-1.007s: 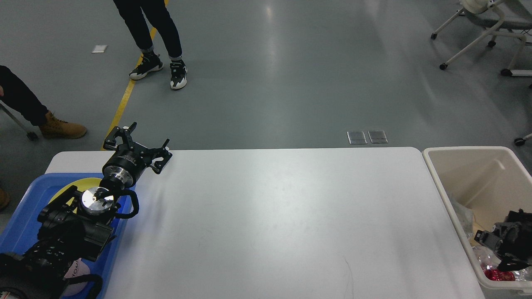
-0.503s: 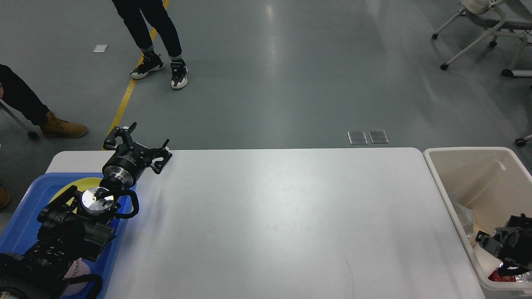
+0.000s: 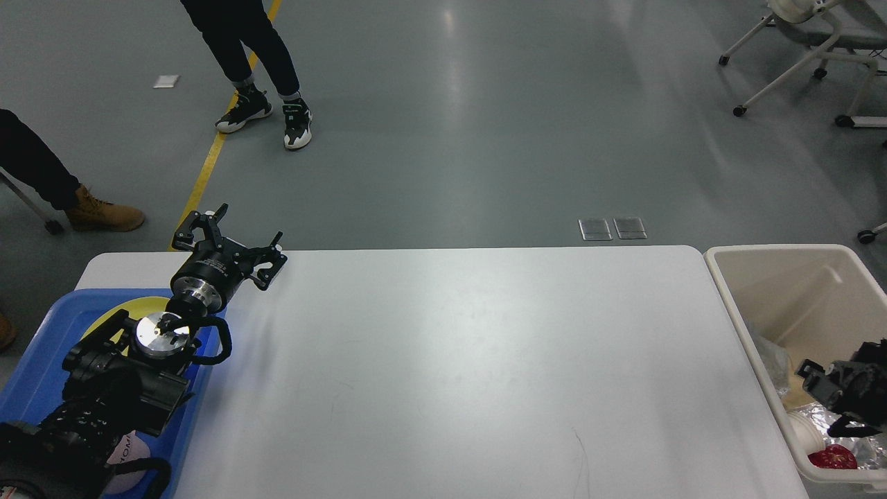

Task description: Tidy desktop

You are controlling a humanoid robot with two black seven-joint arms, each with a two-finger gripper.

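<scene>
The desktop (image 3: pixel 450 360) is a large white tabletop with rounded corners, and its surface is bare. My left gripper (image 3: pixel 232 239) hovers over the desktop's far left corner, past the blue tray, with its fingers spread open and empty. My right gripper (image 3: pixel 824 398) is at the right edge of the view, inside the beige bin (image 3: pixel 797 291). Its two dark fingertips stand apart above crumpled foil (image 3: pixel 824 419) and a red item (image 3: pixel 831 457), and nothing shows between them.
A blue tray (image 3: pixel 41 360) with a yellow plate (image 3: pixel 128 308) lies on the desktop's left end under my left arm. The beige bin stands off the desktop's right end. People's legs (image 3: pixel 267 62) and rolling chairs (image 3: pixel 818 55) stand on the floor beyond.
My right gripper has risen a little inside the bin, uncovering more foil and the red item. My left arm has not moved. The standing person's legs shifted slightly.
</scene>
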